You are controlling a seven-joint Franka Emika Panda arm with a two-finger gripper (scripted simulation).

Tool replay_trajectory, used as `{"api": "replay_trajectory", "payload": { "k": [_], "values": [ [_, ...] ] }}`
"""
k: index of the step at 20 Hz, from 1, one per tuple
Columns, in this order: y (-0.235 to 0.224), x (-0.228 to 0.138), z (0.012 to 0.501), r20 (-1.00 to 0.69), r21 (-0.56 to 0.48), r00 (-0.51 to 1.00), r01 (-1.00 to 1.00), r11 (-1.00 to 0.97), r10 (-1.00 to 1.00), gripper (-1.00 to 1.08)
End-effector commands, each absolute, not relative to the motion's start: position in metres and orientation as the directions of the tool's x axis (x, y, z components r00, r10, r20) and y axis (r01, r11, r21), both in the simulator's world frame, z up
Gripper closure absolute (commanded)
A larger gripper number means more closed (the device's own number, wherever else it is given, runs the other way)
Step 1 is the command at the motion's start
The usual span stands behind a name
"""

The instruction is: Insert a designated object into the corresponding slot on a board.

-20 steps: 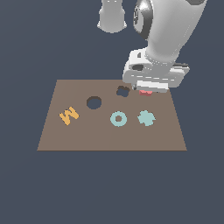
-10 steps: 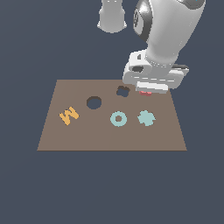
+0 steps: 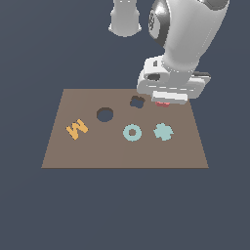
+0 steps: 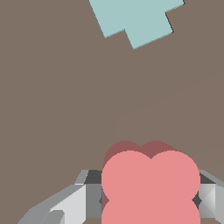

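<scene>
The pink-red lobed block point(image 3: 162, 103) shows just under my gripper point(image 3: 163, 100), low over the brown board point(image 3: 88, 151), near its far edge on the exterior view's right. In the wrist view the block point(image 4: 151, 181) sits between my two fingers point(image 4: 89, 197), which touch its sides, so the gripper point(image 4: 151, 199) is shut on it. The dark lobed slot point(image 3: 137, 102) lies a short way toward the exterior view's left of the block. I cannot tell whether the block rests on the board or hangs just above it.
A round dark hole point(image 3: 104, 114) lies left of the slot. A teal ring point(image 3: 132, 132), a teal lobed cross piece point(image 3: 163, 131) and an orange M-shaped piece point(image 3: 76, 129) lie on the board's nearer half. The teal cross also shows in the wrist view point(image 4: 135, 17).
</scene>
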State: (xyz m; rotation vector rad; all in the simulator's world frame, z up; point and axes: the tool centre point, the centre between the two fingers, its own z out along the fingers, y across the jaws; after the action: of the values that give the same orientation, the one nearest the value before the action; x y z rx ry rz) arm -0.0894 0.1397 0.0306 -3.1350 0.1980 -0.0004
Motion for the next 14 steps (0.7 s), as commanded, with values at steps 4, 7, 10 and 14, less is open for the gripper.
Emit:
{"api": "replay_trajectory", "payload": {
  "k": [4, 7, 10, 14],
  "values": [
    [0.139, -0.092, 0.031, 0.000, 0.000, 0.997, -0.074, -0.997, -0.074, 1.08],
    [0.139, -0.094, 0.031, 0.000, 0.000, 1.000, -0.025, -1.000, -0.025, 1.08],
    [0.138, -0.097, 0.031, 0.000, 0.000, 0.999, 0.039, -0.999, 0.039, 1.08],
    [0.137, -0.102, 0.032, 0.000, 0.000, 0.990, 0.144, -0.990, 0.144, 1.08]
  ]
}}
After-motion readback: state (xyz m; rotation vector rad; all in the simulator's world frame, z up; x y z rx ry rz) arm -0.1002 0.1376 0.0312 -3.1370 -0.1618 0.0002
